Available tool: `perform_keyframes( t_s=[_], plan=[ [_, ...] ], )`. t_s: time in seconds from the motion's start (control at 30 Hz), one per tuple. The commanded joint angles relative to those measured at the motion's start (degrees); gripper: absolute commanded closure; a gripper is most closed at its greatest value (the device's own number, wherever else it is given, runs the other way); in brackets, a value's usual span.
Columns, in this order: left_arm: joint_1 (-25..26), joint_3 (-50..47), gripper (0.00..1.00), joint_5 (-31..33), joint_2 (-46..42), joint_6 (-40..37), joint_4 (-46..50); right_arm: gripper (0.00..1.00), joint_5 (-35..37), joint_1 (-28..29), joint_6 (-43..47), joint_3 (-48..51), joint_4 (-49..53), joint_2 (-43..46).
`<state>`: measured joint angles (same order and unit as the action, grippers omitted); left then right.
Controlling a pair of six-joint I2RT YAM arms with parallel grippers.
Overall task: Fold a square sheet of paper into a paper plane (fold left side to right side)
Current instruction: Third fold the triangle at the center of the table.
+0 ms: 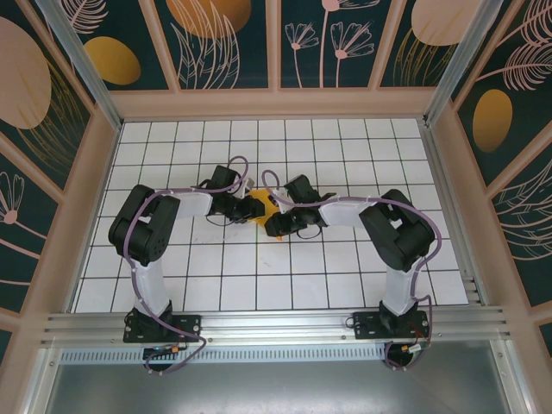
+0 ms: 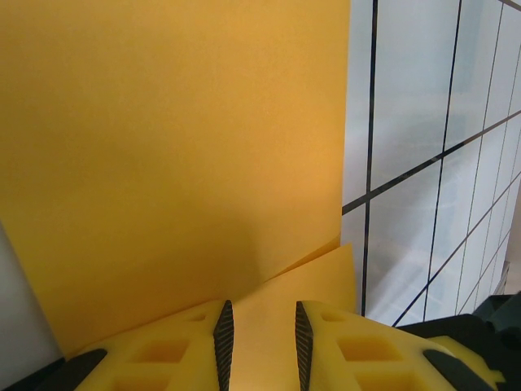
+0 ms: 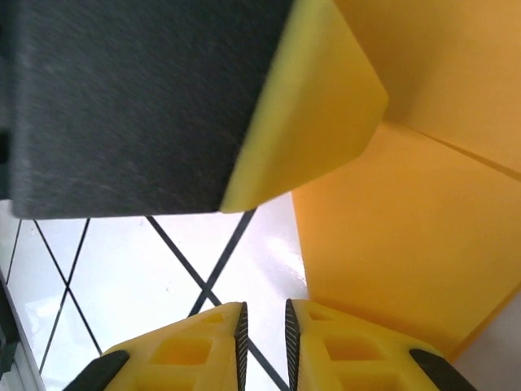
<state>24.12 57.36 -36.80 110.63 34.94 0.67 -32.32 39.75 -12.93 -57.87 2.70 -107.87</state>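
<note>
Well, the white tiled table [image 1: 345, 276] is the biggest thing, with walls [image 1: 65, 216] on three sides; many bare tiles lie open all around the middle; the left arm [image 1: 147, 233] and the right arm [image 1: 397, 233] both bend in toward the middle and almost meet. Between their tips sits the square sheet of paper [image 1: 261, 205], well away from every table edge. From the left wrist, the paper has one long straight edge on its right, with bare tiles past it; a folded flap lies near the fingers. The left gripper [image 2: 260, 346] is a bit open, with paper showing in the gap; the right gripper [image 3: 264, 342] is open just a crack, over bare tile beside the paper's edge, holding nothing; the dark and yellow tip of the left gripper sits close in front of it.
</note>
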Motion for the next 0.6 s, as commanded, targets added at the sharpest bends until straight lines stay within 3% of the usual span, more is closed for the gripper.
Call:
perform_keyframes(
  t_s=[0.0, 0.33, 0.57],
  plan=[
    [0.3, -2.1, 0.70, 6.3, 4.2, -2.2, 4.2, 0.78, 1.6, 0.2, 1.6, 0.0, 3.2, -1.4],
    [0.3, -2.1, 0.70, 6.9, 4.2, -2.3, 4.5, 0.83, 3.2, 0.2, 1.5, 0.4, 5.9, -1.5],
    [0.3, -2.0, 0.70, 7.9, 4.7, -2.5, 5.0, 0.86, 0.6, 0.0, -2.1, 6.1, 4.3, 1.8]
  ],
)
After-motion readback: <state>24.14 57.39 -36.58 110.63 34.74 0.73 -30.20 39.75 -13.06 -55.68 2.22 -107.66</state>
